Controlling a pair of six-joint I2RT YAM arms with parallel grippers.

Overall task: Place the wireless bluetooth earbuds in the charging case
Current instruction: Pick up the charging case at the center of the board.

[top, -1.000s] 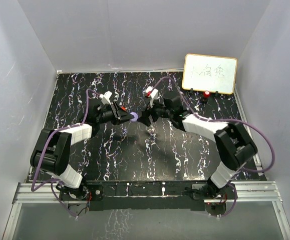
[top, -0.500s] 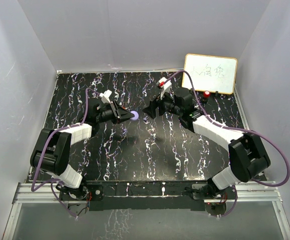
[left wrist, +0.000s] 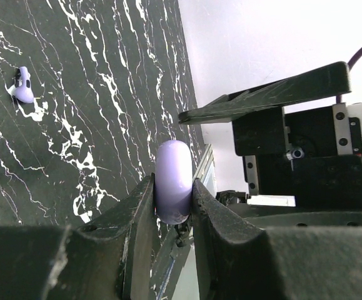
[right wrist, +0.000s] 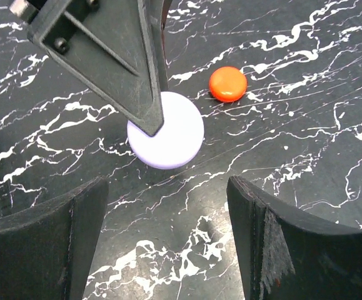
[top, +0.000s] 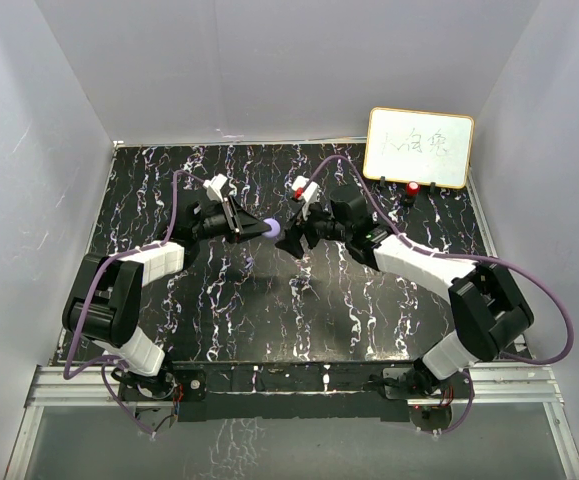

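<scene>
A black table [top: 269, 320] veined with white marbling sits closed in by plain pale walls [top: 269, 70] at the back and both sides. A small handwritten whiteboard [top: 419, 147] stands at its far right corner; a metal rail [top: 79, 385] runs along the near edge.

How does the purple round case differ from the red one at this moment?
The purple case is clamped by its flat faces between the fingers of the left gripper; the red case lies flat on the table, untouched. The purple case is pale lilac, the red case bright orange-red. The purple case looks bigger in the right wrist view, though it may only be nearer that camera. Both are smooth round pucks.
</scene>
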